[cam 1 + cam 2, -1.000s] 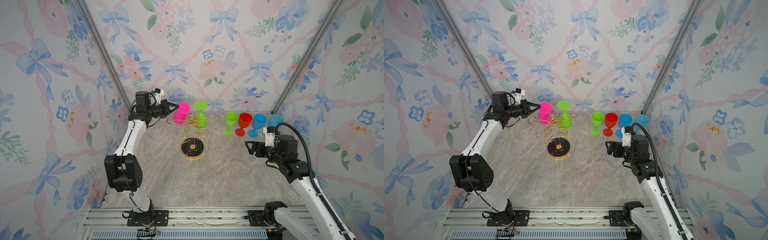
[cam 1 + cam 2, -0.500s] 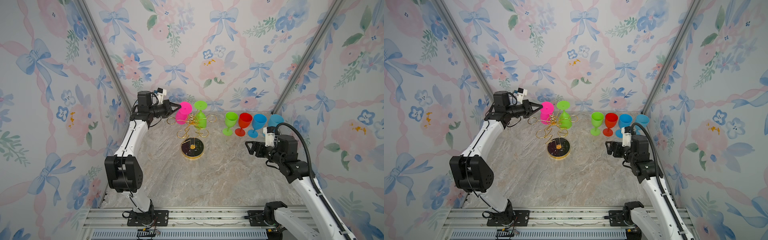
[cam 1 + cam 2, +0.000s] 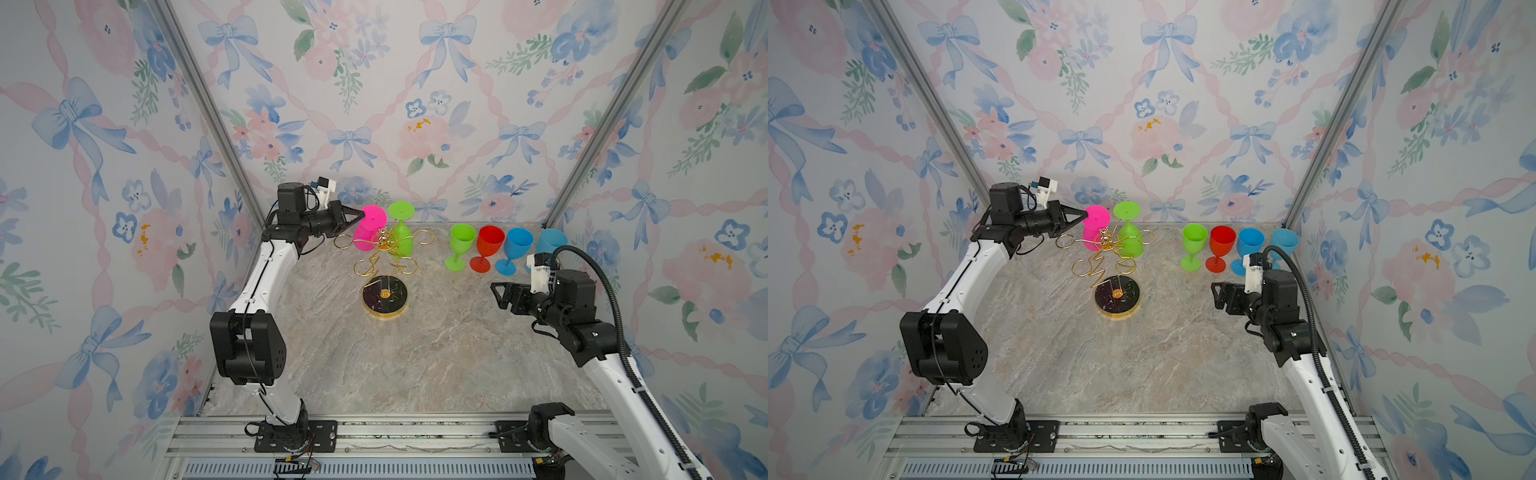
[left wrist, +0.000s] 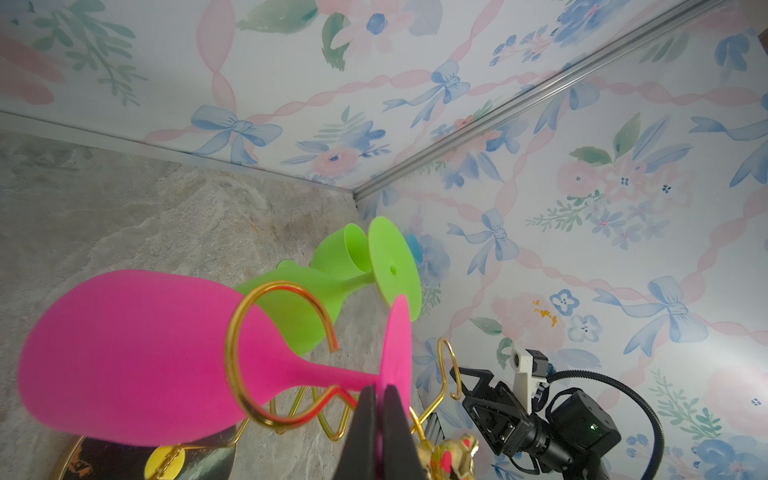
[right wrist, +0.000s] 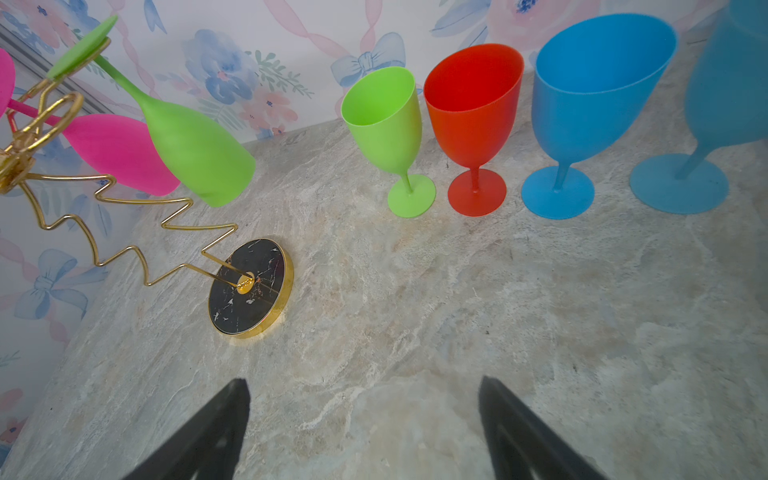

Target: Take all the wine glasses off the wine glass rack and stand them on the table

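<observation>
Our left jaws are clamped on the foot rim of the pink wine glass (image 3: 366,243), which hangs bowl-down in a ring of the wine glass rack (image 3: 384,311), far centre-left. Our right jaws stand wide and empty above the tabletop (image 3: 415,353), at the right.

The rack (image 3: 384,293) stands on the table (image 3: 415,353), midway along and toward the back edge. Two glasses hang from its rear arms: left glass (image 3: 365,241), with right glass (image 3: 402,245) just beside. Right of the rack, four stand in a row along the back edge: inner glass (image 3: 461,245), second glass (image 3: 488,247), third glass (image 3: 517,247) and end glass (image 3: 550,241), nearest the right back corner. The left gripper (image 3: 362,213) is at left glass's foot. The right gripper (image 3: 496,296) is before the row.
</observation>
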`<state>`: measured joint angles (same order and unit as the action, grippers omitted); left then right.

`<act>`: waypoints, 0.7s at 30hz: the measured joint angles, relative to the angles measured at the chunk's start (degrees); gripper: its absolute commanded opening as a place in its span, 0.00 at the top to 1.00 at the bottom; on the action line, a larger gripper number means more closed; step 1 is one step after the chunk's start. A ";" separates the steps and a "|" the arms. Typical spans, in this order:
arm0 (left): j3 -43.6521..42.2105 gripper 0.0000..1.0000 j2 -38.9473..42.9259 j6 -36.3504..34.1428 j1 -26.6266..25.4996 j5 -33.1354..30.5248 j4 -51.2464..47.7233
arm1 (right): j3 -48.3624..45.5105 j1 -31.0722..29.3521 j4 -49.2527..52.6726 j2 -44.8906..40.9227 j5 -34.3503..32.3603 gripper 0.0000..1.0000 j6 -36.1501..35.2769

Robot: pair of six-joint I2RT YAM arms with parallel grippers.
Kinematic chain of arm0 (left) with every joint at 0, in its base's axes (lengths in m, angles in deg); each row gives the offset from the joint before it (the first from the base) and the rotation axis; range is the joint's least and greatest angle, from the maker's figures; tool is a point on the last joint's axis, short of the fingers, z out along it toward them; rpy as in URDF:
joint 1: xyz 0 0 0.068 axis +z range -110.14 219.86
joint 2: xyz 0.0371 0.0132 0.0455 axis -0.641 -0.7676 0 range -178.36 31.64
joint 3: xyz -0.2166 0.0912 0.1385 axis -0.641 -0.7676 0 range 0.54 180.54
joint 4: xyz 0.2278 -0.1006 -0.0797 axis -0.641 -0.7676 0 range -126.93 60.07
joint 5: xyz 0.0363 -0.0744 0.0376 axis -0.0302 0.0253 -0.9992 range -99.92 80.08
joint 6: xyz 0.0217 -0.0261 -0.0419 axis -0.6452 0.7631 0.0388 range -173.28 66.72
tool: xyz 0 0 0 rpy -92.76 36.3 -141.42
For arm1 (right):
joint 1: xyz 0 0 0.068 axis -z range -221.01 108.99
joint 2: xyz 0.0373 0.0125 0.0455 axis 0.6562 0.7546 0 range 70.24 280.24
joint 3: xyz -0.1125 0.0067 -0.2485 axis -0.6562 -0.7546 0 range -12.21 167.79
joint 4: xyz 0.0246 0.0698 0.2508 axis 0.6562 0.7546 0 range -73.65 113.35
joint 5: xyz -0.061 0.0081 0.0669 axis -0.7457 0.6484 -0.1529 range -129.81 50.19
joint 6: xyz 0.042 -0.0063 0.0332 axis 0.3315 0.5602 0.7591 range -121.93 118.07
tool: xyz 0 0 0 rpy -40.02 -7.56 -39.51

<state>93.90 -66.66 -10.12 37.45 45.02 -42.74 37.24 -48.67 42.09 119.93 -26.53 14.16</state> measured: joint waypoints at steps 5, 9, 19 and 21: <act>1.75 1.00 -0.02 0.66 -0.57 0.02 -0.20 | 0.00 0.00 0.04 -0.61 0.00 0.12 0.00; 2.62 1.00 -0.35 0.70 -0.74 0.02 -0.17 | 0.00 0.00 0.07 -0.66 0.00 0.12 0.00; 6.25 1.00 -3.93 1.11 -0.94 0.02 -0.57 | 0.00 0.00 0.07 -0.66 0.00 0.12 0.17; 7.58 1.00 -5.01 1.55 -0.94 0.04 -0.57 | 0.00 0.00 0.07 -0.68 0.00 0.12 0.20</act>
<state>101.49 -71.66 -8.57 36.51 45.07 -43.31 37.24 -48.67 42.15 119.25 -26.53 14.36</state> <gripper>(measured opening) 0.050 0.884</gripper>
